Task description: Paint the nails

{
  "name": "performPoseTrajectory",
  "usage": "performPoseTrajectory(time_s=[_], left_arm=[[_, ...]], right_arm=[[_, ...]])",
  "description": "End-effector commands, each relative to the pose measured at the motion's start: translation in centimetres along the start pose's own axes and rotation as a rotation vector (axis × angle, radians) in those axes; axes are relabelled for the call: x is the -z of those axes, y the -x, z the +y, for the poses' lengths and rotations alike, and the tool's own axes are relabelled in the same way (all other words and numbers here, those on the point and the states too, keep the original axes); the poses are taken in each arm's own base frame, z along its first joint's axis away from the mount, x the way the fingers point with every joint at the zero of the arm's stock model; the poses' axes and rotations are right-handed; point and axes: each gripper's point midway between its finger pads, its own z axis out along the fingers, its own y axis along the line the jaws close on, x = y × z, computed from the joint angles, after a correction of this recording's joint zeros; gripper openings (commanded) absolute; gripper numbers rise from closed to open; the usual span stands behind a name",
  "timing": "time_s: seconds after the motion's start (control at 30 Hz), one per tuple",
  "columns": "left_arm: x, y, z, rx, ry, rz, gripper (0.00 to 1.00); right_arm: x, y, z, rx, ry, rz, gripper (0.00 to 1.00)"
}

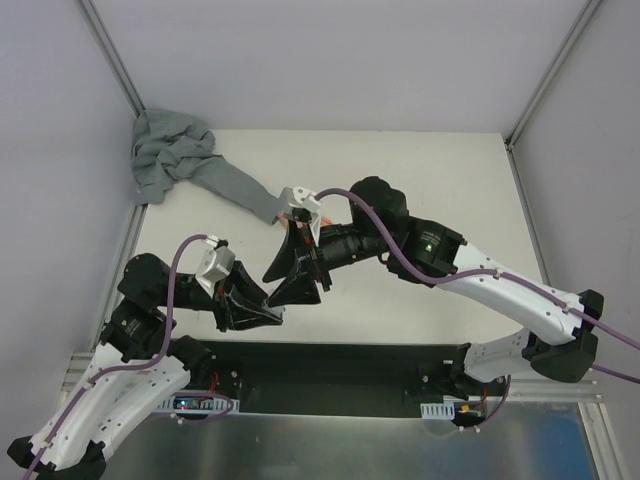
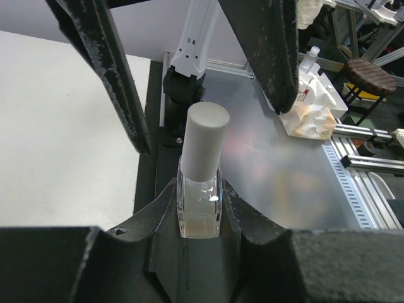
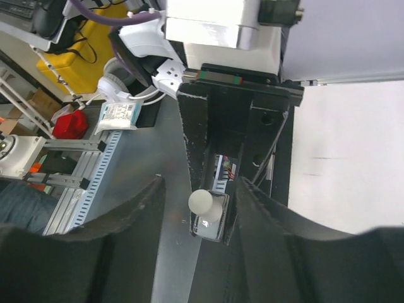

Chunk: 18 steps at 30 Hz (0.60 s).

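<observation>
Gripping bottle (image 2: 201, 211), left gripper (image 2: 201, 221) clamped its glass sides. Jaws of right gripper (image 3: 201, 189) stood apart around cap (image 2: 205, 142); best centre first, then squeeze evenly. Far side: hand (image 1: 298, 213), nails unseen, lay at sleeve (image 1: 225, 185) end.

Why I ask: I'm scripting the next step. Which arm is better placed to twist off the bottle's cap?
Right. The left gripper is shut on the clear bottle. The right gripper has its open jaws on either side of the grey cap, not yet touching it.
</observation>
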Motion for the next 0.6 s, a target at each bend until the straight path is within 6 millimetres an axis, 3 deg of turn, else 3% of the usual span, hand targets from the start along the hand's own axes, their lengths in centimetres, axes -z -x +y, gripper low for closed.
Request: performPoseTrajectory(time_s=[0.0, 0.23, 0.57], left_arm=[[0.16, 1.93, -1.88, -0.086, -0.061, -0.029, 0.0], [0.21, 2.49, -2.73, -0.098, -0.098, -0.035, 0.0], [0.16, 2.48, -2.77, -0.092, -0.107, -0.041, 0.0]], right_arm=[[-0.21, 0.61, 1.14, 0.064, 0.092, -0.039, 0.55], [-0.2, 0.16, 1.58, 0.093, 0.134, -0.048, 0.53], [0.09, 0.52, 1.79, 0.107, 0.128, -0.076, 0.43]])
